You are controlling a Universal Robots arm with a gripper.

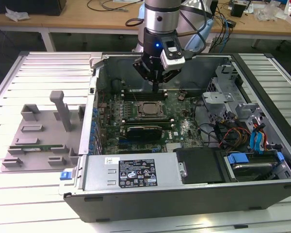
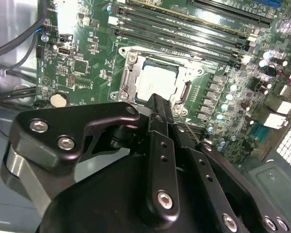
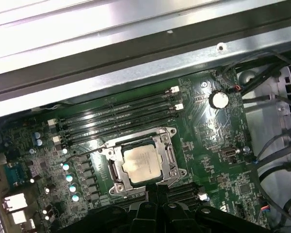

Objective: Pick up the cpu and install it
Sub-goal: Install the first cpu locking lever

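I have the pincer (image 1: 156, 88) hanging inside the open computer case (image 1: 262, 92), just above the green circuit board (image 1: 182, 121). Its fingers look pressed together with nothing between them, so I read it as clenched and empty. The cpu (image 3: 142, 163) lies flat in its socket frame (image 3: 167, 133) on the board, silver top up; in the second wrist view it sits just past my fingertip (image 2: 157, 99), apart from it.

I judge the chip light, rigid and slick on its metal lid, and fragile underneath, so any hold belongs on two opposite side edges, never on the face, and with little force. As it lies now those edges are sunk within the frame, leaving hardly any lip to catch.

Room is tight: memory slots (image 3: 116, 116) run along one side of the socket, a black card (image 1: 144, 130) lies on the other, and the case wall rises close behind. Straight up is the free way. On the exterior view's left, a grey tray (image 1: 39, 131) rests on the counter (image 1: 43, 68).
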